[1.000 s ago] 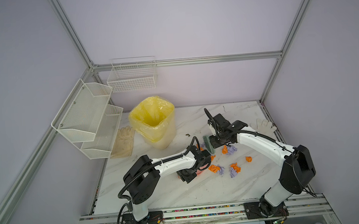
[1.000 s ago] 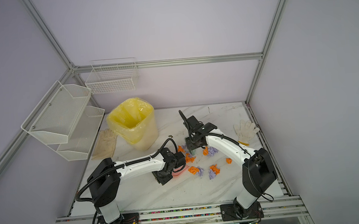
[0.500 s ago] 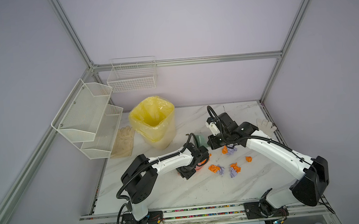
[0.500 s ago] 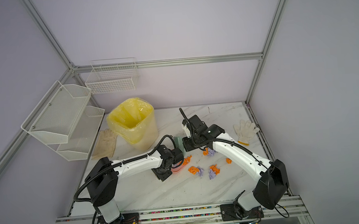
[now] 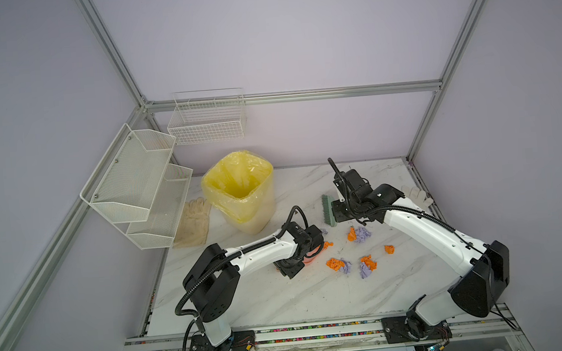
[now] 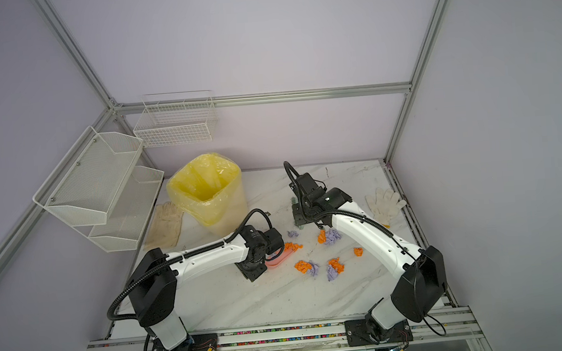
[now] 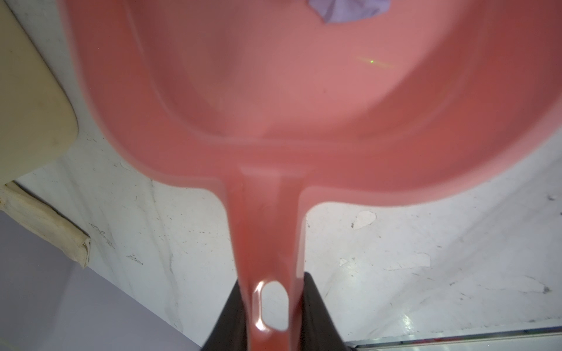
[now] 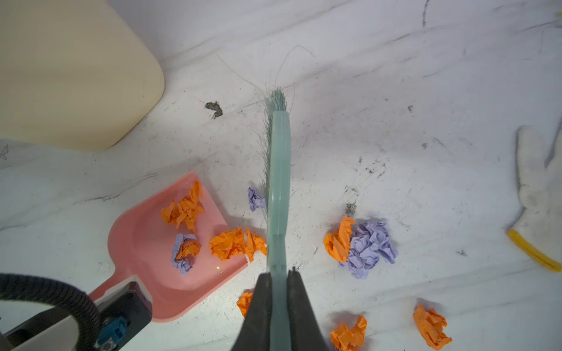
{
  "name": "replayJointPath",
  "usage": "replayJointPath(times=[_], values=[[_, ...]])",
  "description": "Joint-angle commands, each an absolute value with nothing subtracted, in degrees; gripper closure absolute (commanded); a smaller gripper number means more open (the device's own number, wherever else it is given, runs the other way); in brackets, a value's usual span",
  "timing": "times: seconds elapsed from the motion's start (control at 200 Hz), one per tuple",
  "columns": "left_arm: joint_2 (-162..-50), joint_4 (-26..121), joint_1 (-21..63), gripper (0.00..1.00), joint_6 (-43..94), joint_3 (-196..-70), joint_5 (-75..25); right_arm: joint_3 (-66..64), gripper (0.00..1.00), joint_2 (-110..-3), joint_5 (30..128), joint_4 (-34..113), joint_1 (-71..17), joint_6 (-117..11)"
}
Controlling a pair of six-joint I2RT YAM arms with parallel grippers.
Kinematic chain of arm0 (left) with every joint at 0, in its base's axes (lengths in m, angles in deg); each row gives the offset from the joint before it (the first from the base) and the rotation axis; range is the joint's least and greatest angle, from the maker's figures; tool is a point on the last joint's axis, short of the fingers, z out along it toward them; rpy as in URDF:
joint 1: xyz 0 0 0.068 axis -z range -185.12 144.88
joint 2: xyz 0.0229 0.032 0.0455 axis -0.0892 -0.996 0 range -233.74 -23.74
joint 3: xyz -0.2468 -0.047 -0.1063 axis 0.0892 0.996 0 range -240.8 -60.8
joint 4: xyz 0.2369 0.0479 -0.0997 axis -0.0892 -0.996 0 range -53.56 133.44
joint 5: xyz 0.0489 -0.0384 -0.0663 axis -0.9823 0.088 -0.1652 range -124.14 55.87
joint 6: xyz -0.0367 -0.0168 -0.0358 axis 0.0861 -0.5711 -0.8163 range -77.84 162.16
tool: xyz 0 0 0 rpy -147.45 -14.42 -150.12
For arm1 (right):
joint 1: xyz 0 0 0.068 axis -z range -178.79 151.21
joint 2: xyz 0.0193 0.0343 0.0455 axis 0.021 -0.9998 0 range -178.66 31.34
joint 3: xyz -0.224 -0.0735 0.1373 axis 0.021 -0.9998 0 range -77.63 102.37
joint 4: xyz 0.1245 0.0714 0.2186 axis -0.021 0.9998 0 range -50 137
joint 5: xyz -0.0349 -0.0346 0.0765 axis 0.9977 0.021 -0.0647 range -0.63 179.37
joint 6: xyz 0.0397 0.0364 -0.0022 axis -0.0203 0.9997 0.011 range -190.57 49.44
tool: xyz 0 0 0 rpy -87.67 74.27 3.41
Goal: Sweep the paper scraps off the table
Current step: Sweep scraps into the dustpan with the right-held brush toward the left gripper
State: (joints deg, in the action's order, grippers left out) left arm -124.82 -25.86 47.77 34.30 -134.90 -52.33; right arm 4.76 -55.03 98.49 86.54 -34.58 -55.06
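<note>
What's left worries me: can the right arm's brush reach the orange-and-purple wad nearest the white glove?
Probably yes: the brush, clamped in the right gripper, sits just beside that wad, and only bare table lies between them.

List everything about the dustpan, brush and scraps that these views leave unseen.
The dustpan: in both top views the left arm covers all but a pink edge.
Its front lip: cut off by the left wrist view's edge, and blurred; only one purple scrap shows there.
The brush: the right wrist view looks along its back, so whether bristles touch the table cannot be told.
An orange scrap: half behind the right tool.
</note>
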Motion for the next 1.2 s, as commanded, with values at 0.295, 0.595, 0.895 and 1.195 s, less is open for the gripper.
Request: replayJointPath(times=[0.295,0.595,0.895,1.195], values=[[-126.5,-23.9,47.6,1.00,36.2,-132.8,-52.9,4.8,1.00,-64.1,99.0,84.7,-33.7,-63.2],[-127.0,-23.5,47.6,1.00,36.7,-134.2,-53.0,-0.2,1.00,-59.7,88.8,82.7,-38.9,-62.4],[-127.4,-23.5,47.6,1.00,37.1,-134.8,-52.5,-2.3,1.00,-50.2,81.6,81.2,-42.0,-56.2],[-126.5,-23.5,47.7,1.00,36.9,-134.2,-52.7,-0.1,1.00,-50.7,98.7,89.6,-39.2,-52.5]])
